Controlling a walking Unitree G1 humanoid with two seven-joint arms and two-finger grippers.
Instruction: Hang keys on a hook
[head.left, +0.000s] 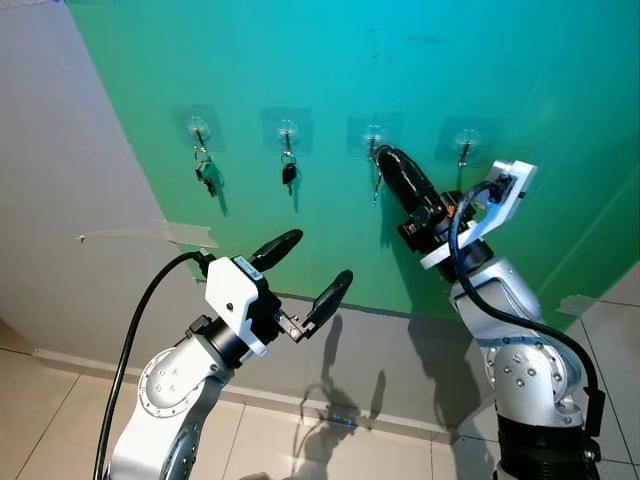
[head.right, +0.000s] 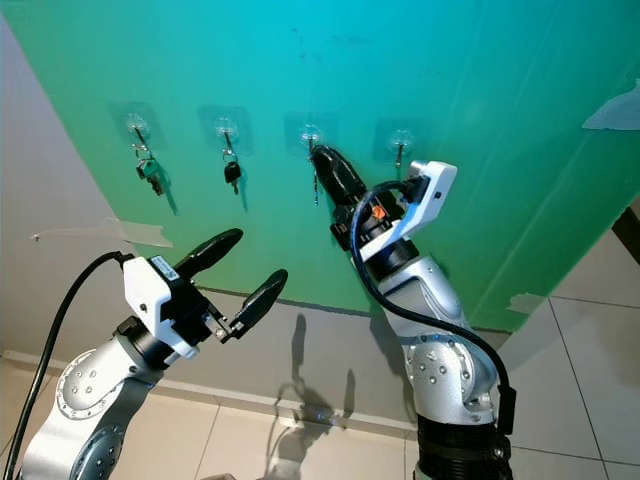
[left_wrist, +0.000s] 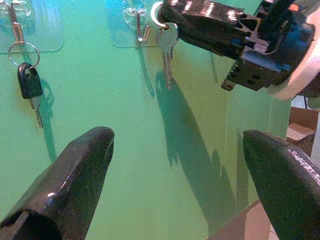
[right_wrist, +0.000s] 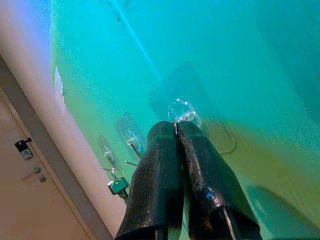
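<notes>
Four clear stick-on hooks sit in a row on the green wall panel (head.left: 520, 90). My right gripper (head.left: 385, 155) is raised to the third hook (head.left: 372, 133) and is shut on a key ring (left_wrist: 156, 15), from which a silver key (left_wrist: 167, 42) hangs. In the left wrist view the ring is right beside that hook (left_wrist: 141, 26); whether it is over the hook I cannot tell. In the right wrist view the shut fingertips (right_wrist: 175, 127) pinch the ring (right_wrist: 181, 110). My left gripper (head.left: 316, 258) is open and empty, lower and to the left, off the wall.
The first hook carries a bunch of keys (head.left: 205, 176) and the second a black-headed key (head.left: 289, 173). The fourth hook (head.left: 464, 142) is bare. A grey wall (head.left: 70, 200) with tape is on the left, with tiled floor (head.left: 300, 440) below.
</notes>
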